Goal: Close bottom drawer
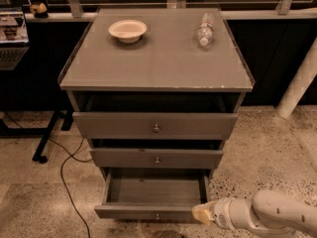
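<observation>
The bottom drawer point(148, 213) of the grey cabinet stands pulled out and its inside is empty. Its slim front panel carries a tiny round knob point(157, 216). My gripper point(202, 213) is at the lower right, on a white arm coming in from the right. Its yellowish tip sits against the right end of the drawer's front panel.
The middle drawer point(156, 158) and the top drawer point(155, 125) are slightly out. On the cabinet top point(158, 58) lie a cream bowl point(128, 29) and a plastic bottle point(204, 29). A black cable point(67, 180) runs over the floor at the left. A white post point(297, 86) stands at the right.
</observation>
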### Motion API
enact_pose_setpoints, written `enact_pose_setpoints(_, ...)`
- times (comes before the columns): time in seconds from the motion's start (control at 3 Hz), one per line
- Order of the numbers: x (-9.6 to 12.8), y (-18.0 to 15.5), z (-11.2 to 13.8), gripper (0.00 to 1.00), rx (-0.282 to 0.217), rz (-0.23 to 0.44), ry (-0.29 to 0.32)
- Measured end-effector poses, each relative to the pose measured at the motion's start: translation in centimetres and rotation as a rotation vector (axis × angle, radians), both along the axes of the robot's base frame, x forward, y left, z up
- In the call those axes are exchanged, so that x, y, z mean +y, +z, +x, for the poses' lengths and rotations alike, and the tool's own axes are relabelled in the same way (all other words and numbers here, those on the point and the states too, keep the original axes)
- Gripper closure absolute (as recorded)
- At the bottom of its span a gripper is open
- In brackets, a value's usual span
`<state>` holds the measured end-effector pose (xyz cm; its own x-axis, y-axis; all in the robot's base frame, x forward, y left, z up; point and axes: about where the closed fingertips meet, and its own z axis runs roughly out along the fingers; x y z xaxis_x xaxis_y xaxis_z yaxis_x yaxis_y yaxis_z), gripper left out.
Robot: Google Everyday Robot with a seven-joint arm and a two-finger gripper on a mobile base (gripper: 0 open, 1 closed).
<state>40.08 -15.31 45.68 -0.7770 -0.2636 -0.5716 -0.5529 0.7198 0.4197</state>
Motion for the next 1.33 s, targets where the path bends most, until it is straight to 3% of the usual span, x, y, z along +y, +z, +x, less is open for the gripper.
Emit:
enact_pose_setpoints(0.33, -1.3, -4.0, -0.2, 1.0, 0.013, 0.009, -0.026)
enact_pose_setpoints(1.33, -3.4, -16.8, -0.3, 1.0, 0.2, 0.096, -0.041)
